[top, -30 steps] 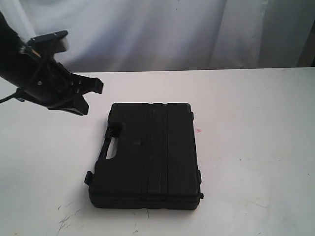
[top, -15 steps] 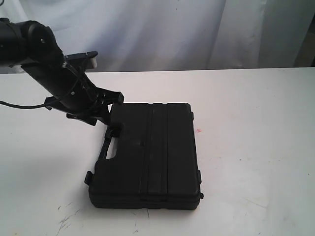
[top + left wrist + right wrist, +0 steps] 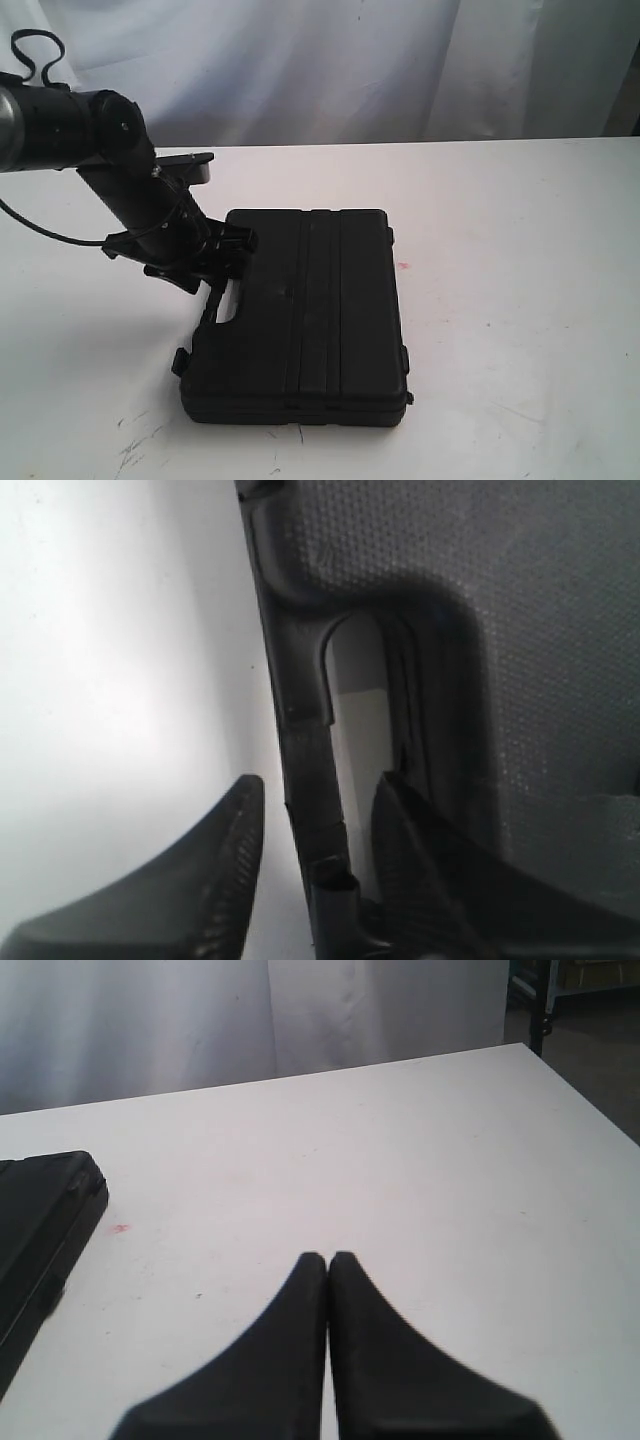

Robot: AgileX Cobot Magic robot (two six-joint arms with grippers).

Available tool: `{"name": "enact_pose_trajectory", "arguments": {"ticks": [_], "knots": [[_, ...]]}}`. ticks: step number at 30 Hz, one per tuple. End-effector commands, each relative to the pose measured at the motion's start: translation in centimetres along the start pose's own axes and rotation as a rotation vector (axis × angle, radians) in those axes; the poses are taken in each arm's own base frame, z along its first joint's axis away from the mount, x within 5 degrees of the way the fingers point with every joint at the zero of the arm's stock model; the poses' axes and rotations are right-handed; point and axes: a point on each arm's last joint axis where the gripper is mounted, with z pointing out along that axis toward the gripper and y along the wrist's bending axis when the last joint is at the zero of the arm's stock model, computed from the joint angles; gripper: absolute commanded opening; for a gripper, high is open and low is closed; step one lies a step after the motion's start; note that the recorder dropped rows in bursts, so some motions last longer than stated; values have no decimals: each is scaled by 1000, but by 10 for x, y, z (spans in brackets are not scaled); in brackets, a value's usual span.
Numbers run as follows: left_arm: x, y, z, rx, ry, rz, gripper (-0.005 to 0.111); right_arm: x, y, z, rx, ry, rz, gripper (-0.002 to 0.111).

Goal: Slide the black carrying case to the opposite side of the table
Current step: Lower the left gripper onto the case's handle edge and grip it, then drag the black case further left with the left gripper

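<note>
Left gripper point(image 3: 318, 788) stands open astride the handle bar point(image 3: 303, 720) of the black carrying case point(image 3: 320, 310). One finger point(image 3: 215, 870) is outside it over the table point(image 3: 520, 250) and the other point(image 3: 420, 860) is down in the cut-out, with a gap showing on each side. The case lies flat on the white table. Right gripper point(image 3: 328, 1260) hangs closed and empty above bare tabletop, well apart from the case.

Matte black tubular arm point(image 3: 105, 165), thin cable point(image 3: 60, 240), left gripper point(image 3: 320, 785) with tapered textured fingers point(image 3: 200, 880)
</note>
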Motion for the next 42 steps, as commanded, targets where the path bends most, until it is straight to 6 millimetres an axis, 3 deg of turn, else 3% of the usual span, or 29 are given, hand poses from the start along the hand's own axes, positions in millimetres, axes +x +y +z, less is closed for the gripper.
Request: {"name": "enact_pose_trajectory", "arguments": {"ticks": [1,17,29,31,34,39,42], "knots": [[-1,-1,2,-4,7,3,36,0,0,0,6,-6,0,0],[0,0,10,-3,27,-6,36,0,0,0,6,-6,0,0],[3,3,36,4,100,-40,36,1,0,0,5,-5,2,0],[3,3,35,4,98,-39,29,1,0,0,5,-5,2,0],[3,4,33,-5,92,-28,0,1,0,0,5,-5,2,0],[2,16,30,-39,105,-63,0,1,0,0,5,-5,2,0],[2,41,25,-97,133,-107,0,1,0,0,5,-5,2,0]]}}
